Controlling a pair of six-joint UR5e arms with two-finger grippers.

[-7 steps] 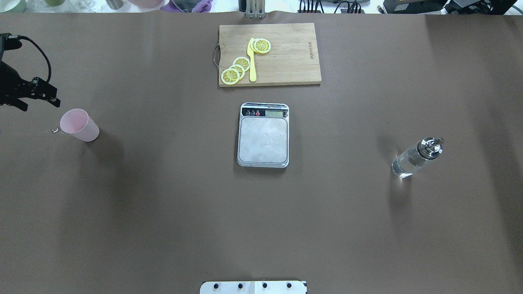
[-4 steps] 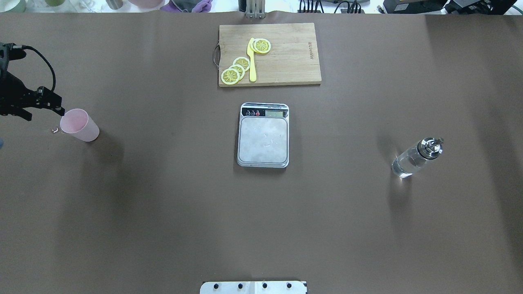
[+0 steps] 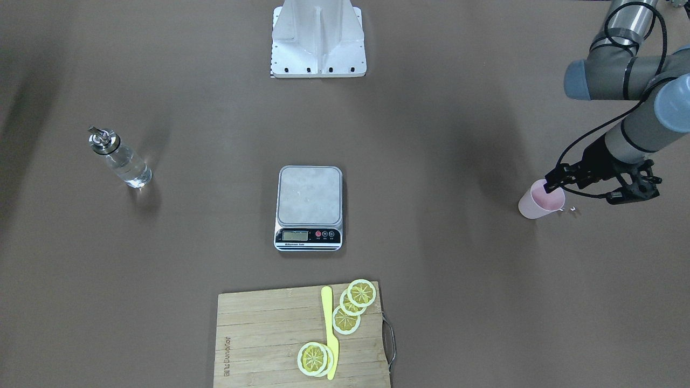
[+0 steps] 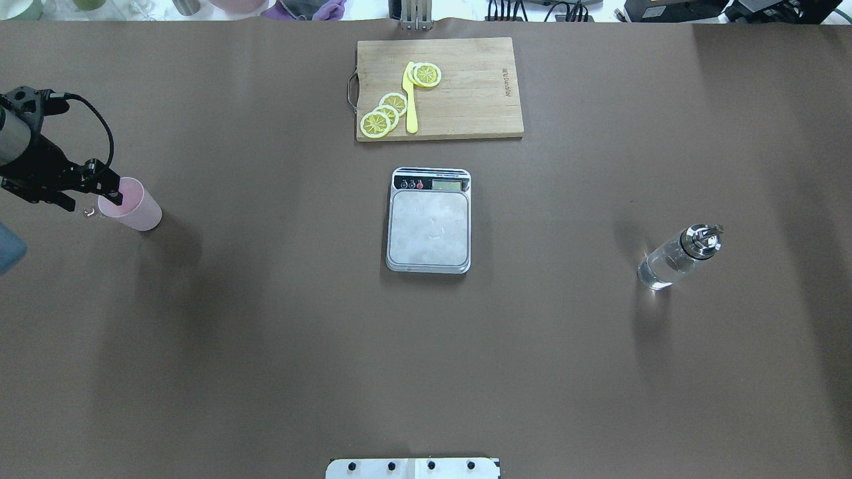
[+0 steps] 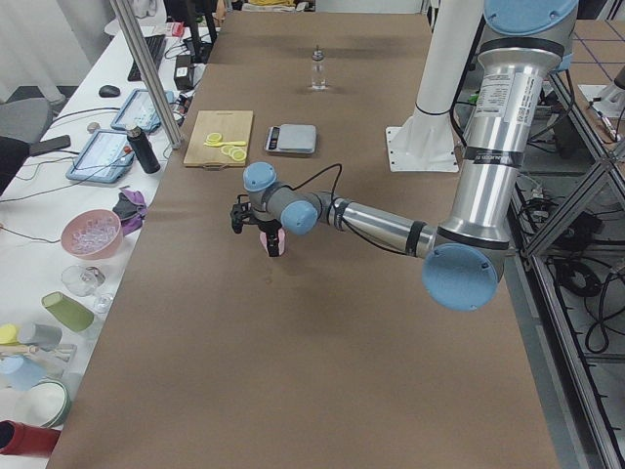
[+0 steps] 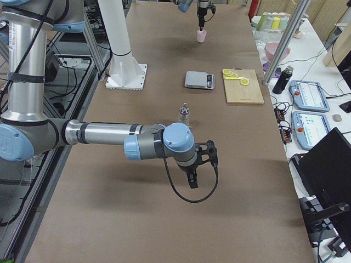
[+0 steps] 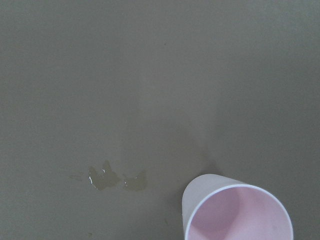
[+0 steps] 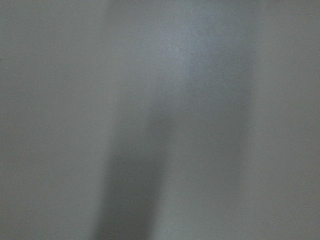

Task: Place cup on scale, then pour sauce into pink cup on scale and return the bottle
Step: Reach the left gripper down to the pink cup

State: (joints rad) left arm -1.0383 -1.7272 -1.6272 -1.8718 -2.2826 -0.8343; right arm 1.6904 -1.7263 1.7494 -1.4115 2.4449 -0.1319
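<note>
Left end effector (image 4: 92, 199) low, jaws spread; right end effector (image 6: 204, 172) hovering, jaws open.

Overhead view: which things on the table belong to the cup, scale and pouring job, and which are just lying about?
Part of the job:
- pink cup, with the open left claw at its rim
- scale
- bottle

Just lying about:
- cutting board
- lemon slices
- yellow knife
- small wet patch beside the cup

Pink cup (image 4: 141, 215); silver-grey scale (image 4: 429, 229)
</note>
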